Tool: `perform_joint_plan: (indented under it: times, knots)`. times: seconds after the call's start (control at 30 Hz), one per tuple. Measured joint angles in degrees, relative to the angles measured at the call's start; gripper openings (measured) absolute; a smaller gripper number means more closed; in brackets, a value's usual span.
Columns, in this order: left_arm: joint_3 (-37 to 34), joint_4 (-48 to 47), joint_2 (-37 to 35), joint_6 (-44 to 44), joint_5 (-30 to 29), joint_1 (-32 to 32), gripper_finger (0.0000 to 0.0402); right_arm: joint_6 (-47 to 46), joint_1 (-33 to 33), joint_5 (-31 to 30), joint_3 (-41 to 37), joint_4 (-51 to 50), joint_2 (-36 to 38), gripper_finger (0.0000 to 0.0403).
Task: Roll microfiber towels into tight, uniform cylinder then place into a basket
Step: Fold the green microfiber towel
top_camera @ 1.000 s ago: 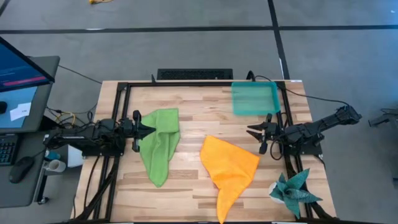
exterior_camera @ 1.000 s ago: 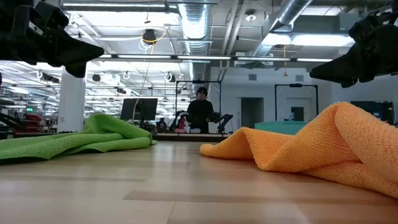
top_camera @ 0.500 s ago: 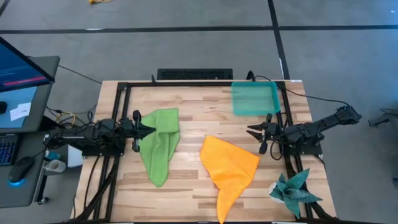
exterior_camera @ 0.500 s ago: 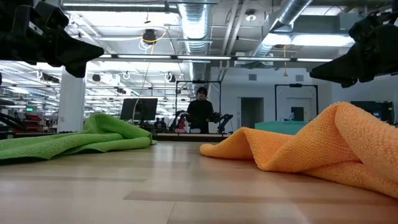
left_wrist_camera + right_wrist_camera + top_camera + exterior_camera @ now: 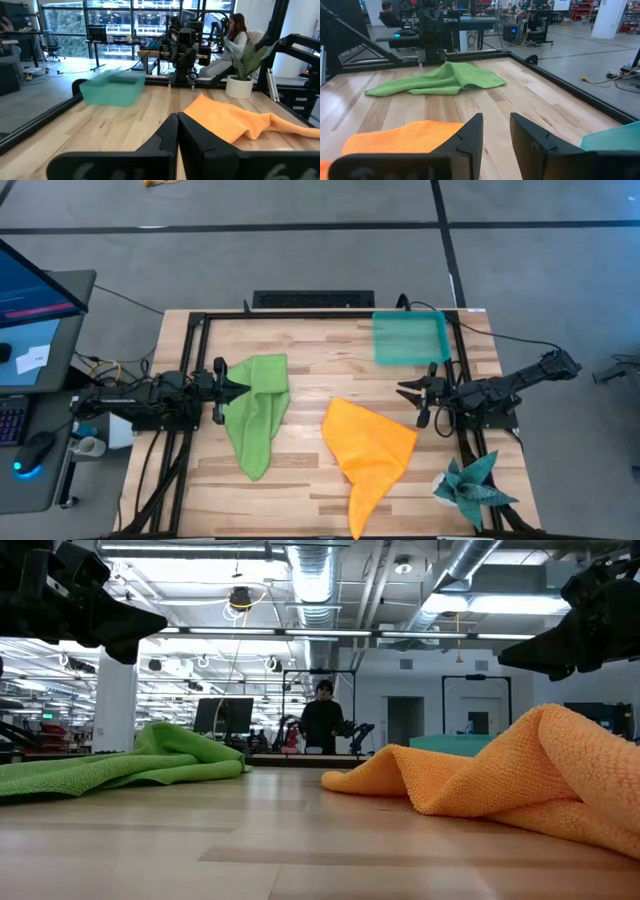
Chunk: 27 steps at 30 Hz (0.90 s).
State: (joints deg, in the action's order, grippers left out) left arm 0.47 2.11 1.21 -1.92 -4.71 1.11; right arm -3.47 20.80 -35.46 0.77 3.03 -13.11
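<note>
The green towel [image 5: 255, 410] and orange towel [image 5: 368, 448] are nubbly matt cloth — the table [image 5: 320, 340] pale smooth wood — the tray [image 5: 409, 337] translucent plastic.

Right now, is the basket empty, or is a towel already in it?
Empty. From above, the teal basket shows only its bare floor. The green towel and the orange towel both lie unrolled and crumpled on the table.

A grey concrete floor [image 5: 300, 260] crossed by dark lines is seen around the wooden table [image 5: 310, 340]. A desk with a monitor [image 5: 35, 290] is placed at one side. Overhead, silver ducts [image 5: 310, 570] and strip lights are hung. Large windows [image 5: 125, 20] are shown behind, and a person [image 5: 322, 720] is stationed among workbenches.
</note>
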Motion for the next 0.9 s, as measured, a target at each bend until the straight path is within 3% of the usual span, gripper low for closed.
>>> perform_joint_plan:
  times: [0.23,0.6,0.9]
  knots:
    - [0.0,0.1,0.0,-0.7,0.3,0.0,0.0,0.0,0.0,0.0,0.0,0.0,0.0,0.012]
    - [0.0,0.1,0.0,-0.8,5.6,0.0,0.0003,0.0,0.0,0.0,0.0,0.0,0.0,0.012]
    - [0.0,-0.2,0.0,-0.3,2.0,0.0,0.0086,0.0,0.0,-0.2,0.0,0.0,0.0,0.012]
